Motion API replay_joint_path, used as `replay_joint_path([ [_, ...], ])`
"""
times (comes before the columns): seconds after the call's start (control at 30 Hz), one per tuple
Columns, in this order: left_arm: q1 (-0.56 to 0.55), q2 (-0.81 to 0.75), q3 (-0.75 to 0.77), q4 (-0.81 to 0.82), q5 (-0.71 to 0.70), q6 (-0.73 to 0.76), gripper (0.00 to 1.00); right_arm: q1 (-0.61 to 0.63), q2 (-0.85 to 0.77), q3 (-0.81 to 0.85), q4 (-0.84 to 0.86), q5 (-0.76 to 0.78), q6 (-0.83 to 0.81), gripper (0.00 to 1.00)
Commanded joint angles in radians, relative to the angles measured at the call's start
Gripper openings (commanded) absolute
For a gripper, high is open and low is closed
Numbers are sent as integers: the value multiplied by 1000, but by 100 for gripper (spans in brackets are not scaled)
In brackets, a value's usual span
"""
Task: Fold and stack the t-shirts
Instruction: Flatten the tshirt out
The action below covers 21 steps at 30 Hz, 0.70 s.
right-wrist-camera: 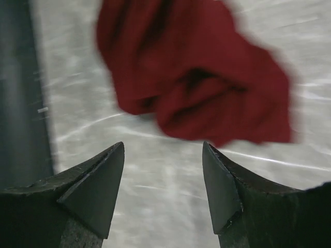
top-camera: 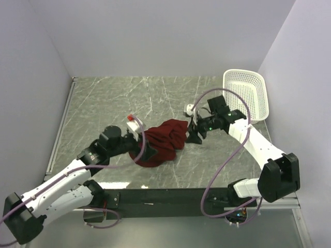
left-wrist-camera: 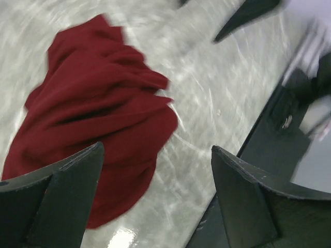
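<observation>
A dark red t-shirt (top-camera: 163, 142) lies crumpled in a heap on the marble table, near the middle. My left gripper (top-camera: 146, 151) is open and empty at the heap's near-left edge; its wrist view shows the shirt (left-wrist-camera: 93, 113) under and past the left finger. My right gripper (top-camera: 194, 133) is open and empty just right of the heap; its wrist view shows the shirt (right-wrist-camera: 196, 77) a little ahead of the fingertips, not touching. Only this one shirt shows.
A white mesh basket (top-camera: 248, 95) stands at the back right. The black front rail (top-camera: 170, 199) runs along the near table edge and shows in the left wrist view (left-wrist-camera: 269, 139). Grey walls close off the left, back and right.
</observation>
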<state>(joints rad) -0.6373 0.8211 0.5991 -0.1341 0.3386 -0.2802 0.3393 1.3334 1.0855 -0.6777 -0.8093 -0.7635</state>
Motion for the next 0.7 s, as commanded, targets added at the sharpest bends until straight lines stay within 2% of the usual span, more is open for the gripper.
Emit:
replay_joint_path([
  [0.0,-162,-30,-4,47,-131,320,91,3,-37,-65,3,-160,-13,68],
  [0.07,-217,-24,-39,67,-132,465,91,-8,-63,-88,21,-145,-16,68],
  [0.1,-228,-16,-54,92,-122,607,92,-34,-69,-108,21,-159,-26,68],
  [0.2,-251,45,-96,172,-115,810,92,-107,-94,-131,-5,-229,-83,68],
  [0.27,-252,129,-72,183,-86,866,90,-147,-111,-141,4,-246,-82,68],
  [0.37,-256,261,2,179,-84,935,79,-175,-120,-150,-6,-240,-100,68],
  [0.43,-257,332,34,214,-101,943,63,-177,-122,-154,-8,-240,-102,68],
  [0.5,-257,363,44,241,-102,947,57,-177,-119,-150,-16,-241,-114,68],
  [0.67,-260,430,57,310,-110,949,53,-197,-115,-151,-36,-252,-132,67],
])
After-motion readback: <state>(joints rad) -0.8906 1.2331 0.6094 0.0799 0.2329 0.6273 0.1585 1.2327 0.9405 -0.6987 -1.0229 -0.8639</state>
